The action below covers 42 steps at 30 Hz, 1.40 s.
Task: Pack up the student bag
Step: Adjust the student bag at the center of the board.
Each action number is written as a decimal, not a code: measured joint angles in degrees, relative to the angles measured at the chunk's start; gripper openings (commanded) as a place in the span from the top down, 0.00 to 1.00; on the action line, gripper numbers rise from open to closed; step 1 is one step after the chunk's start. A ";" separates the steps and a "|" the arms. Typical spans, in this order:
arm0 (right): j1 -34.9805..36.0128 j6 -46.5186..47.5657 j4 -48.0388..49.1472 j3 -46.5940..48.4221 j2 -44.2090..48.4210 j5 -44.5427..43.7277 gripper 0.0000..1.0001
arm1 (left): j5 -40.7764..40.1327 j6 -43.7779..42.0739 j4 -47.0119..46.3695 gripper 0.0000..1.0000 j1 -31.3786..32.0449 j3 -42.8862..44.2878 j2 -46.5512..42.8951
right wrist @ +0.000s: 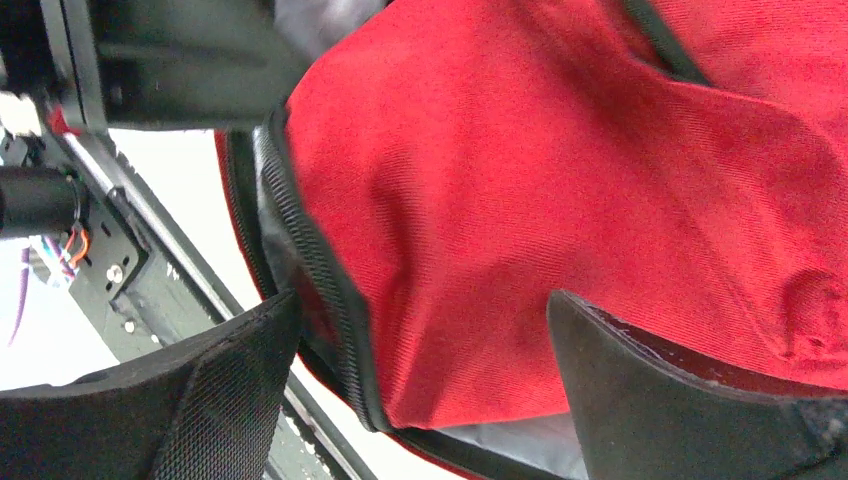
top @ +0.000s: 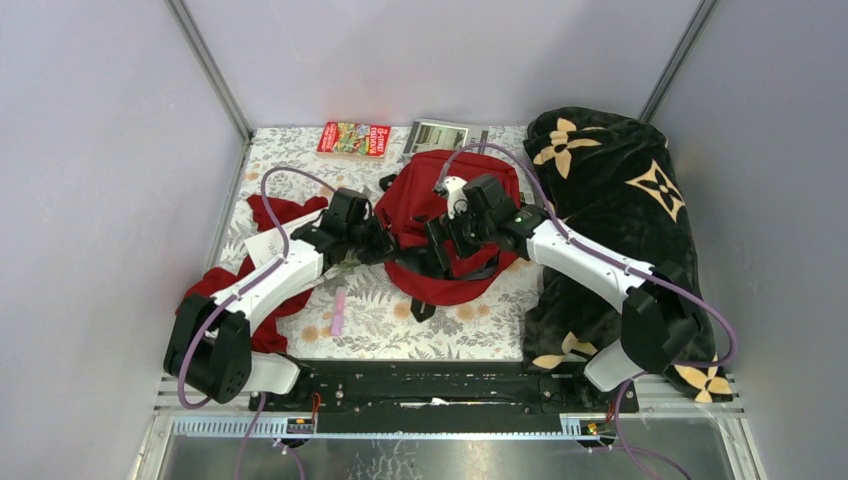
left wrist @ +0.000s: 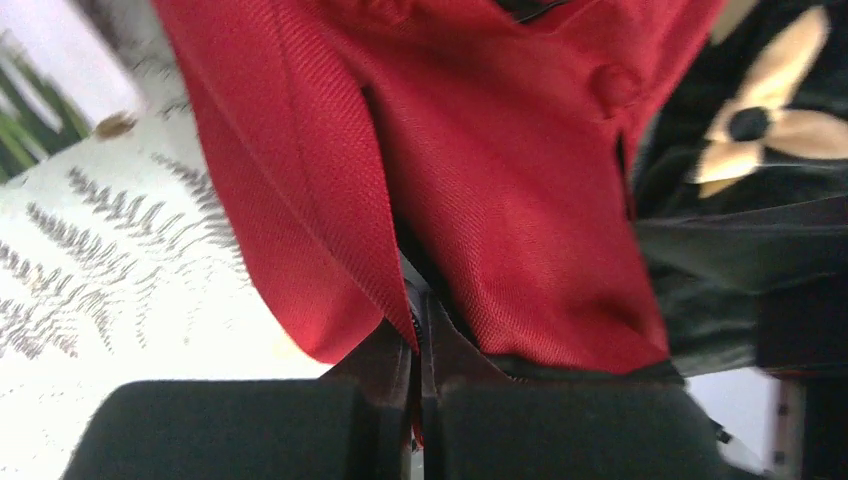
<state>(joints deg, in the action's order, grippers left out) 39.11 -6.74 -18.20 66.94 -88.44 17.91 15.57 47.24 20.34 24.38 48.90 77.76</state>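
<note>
Red woven cloth, soft and limp: the bag (top: 455, 190), central on the surface (top: 380, 335), should sag when lifted, so a seam or zipper rim is the best hold. The left end effector (left wrist: 418, 335) is pinched shut on a fold of it; the right end effector (right wrist: 420, 310) gapes wide astride its zipped edge. One bag, one red rag (top: 275, 212), one blanket (top: 610, 170), three books (top: 353, 139), one pink stick (top: 340, 312)

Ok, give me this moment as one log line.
left gripper: shut on student bag fabric | right gripper: open, astride its edge
</note>
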 measured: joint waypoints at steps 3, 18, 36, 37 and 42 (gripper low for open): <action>2.10 1.20 0.33 -0.48 0.00 0.76 0.00 | 0.52 -0.59 0.26 1.00 0.02 4.07 0.31; 8.83 2.64 2.60 -1.18 -3.67 -4.07 0.00 | 1.57 -1.03 0.81 1.00 0.02 7.65 2.40; 9.05 1.18 2.60 1.86 -2.73 -3.19 0.00 | 1.53 -1.55 1.09 1.00 0.02 7.63 3.34; 9.22 0.70 2.71 1.62 -3.91 -3.28 0.00 | 1.55 -1.55 1.09 1.00 0.02 7.63 3.34; 10.40 -0.94 2.84 1.27 -7.93 -5.88 0.52 | 1.60 -1.57 1.09 1.00 0.02 7.63 3.28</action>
<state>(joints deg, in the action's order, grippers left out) 49.52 -7.68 -15.35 68.20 -96.38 12.03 17.17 45.67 21.43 24.40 56.53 81.03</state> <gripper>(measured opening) 0.917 0.024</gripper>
